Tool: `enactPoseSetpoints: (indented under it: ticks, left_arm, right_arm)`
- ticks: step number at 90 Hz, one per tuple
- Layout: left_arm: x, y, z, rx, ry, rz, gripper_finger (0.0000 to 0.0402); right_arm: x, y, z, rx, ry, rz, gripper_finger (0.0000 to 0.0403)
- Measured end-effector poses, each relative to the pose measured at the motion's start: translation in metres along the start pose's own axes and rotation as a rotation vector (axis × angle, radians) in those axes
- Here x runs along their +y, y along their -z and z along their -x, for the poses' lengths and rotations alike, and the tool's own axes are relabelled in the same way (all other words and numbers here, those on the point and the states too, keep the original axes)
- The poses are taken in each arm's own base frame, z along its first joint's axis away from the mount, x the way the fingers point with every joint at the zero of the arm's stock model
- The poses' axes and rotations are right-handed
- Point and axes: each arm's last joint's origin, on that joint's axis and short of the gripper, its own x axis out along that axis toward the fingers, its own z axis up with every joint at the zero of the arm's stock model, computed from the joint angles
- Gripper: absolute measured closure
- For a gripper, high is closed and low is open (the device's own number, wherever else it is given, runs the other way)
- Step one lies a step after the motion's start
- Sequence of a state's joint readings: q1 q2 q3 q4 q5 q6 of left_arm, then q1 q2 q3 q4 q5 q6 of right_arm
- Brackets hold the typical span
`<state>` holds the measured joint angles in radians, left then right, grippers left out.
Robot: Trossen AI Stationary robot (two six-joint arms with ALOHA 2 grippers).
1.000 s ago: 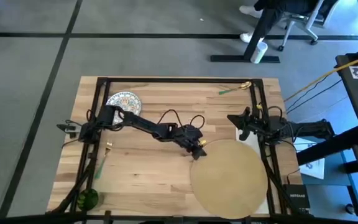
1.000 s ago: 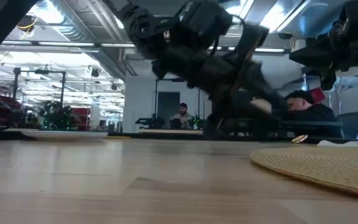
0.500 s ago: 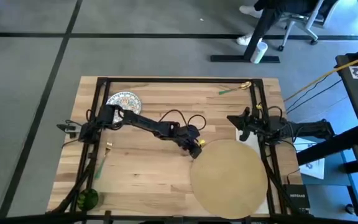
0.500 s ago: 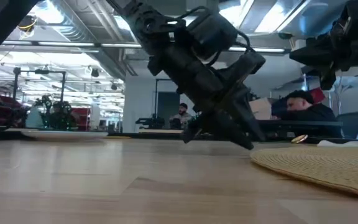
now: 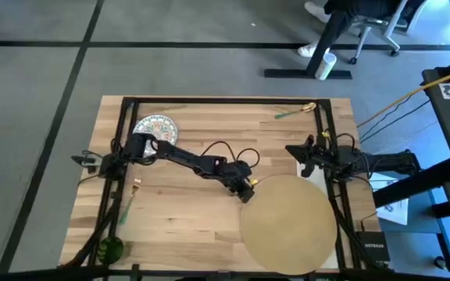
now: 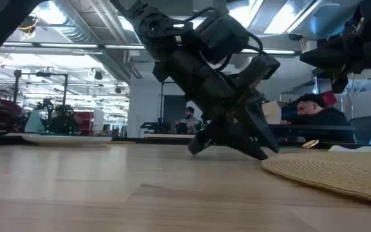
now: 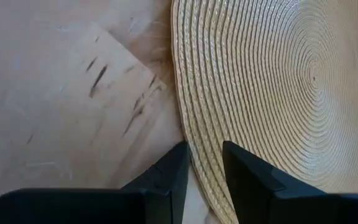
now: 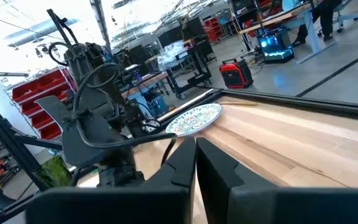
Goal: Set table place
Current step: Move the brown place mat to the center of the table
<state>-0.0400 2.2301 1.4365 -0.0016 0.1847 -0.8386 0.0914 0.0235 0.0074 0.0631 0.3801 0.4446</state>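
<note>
Placemat (image 5: 288, 223), round, tan and woven, lies flat on the butcher-block table (image 5: 186, 222) in its near right quarter, its rim reaching the table's near edge and lying close against the black frame rail on the right. A sliver of white napkin (image 5: 337, 257) shows at its near right edge.

At the mat's left rim, toward the far side, the left gripper (image 5: 247, 190) tilts down to the wood on an arm stretched across the middle of the table. In the left wrist view its two dark fingers (image 7: 166, 180) stand a narrow gap apart, with the mat's coiled rim (image 7: 194, 168) running between them. Whether the tips press on the weave cannot be told. The low view shows the same gripper (image 6: 237, 138) slanted steeply, its tips at table level just at the mat's edge (image 6: 330, 171).

The right gripper (image 5: 304, 155) hangs above the table near the right rail, just beyond the mat's far rim and apart from it. In the right wrist view its fingers (image 8: 182, 168) lie pressed together, holding nothing.

A small patterned plate (image 5: 156, 126) sits in the far left corner. A green-handled utensil (image 5: 291, 112) lies near the far right corner, and a green round object (image 5: 110, 248) rests at the near left corner.

Beyond the table, a seated person (image 6: 189, 119) shows in the workshop.
</note>
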Motion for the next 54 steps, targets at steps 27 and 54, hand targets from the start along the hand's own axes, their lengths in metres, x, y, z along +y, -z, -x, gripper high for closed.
enactPoseSetpoints:
  ticks: [27,54]
  left_arm:
    - [-0.010,-0.011,0.003,0.009,-0.022,-0.024,0.0315]
    - [-0.005,-0.007,-0.007,0.049,0.004,-0.048,0.0315]
  right_arm:
    - [0.001,0.001,0.000,0.023,-0.042,0.001,0.0403]
    - [0.001,0.001,0.000,0.030,-0.052,0.002,0.0403]
